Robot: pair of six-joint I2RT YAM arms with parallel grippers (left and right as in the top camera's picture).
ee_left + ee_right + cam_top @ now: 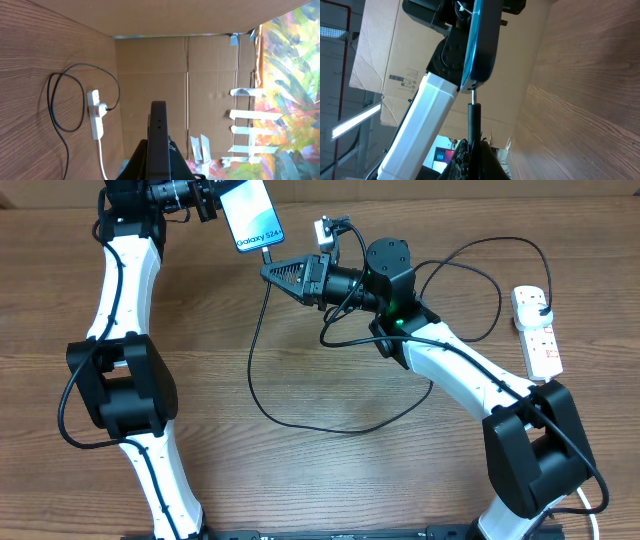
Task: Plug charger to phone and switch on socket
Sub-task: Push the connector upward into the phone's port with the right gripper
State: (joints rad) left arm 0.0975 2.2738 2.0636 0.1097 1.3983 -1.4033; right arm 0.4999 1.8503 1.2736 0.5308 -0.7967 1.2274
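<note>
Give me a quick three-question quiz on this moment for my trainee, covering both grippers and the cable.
1. True or false: the left gripper is open and empty.
2. Fill in: the white plug of the charger sits in the ____.
3. What is the right gripper shut on? A: the charger near its connector tip; B: the white plug; C: nothing.

Key:
1. False. It holds the phone raised.
2. power strip
3. A
</note>
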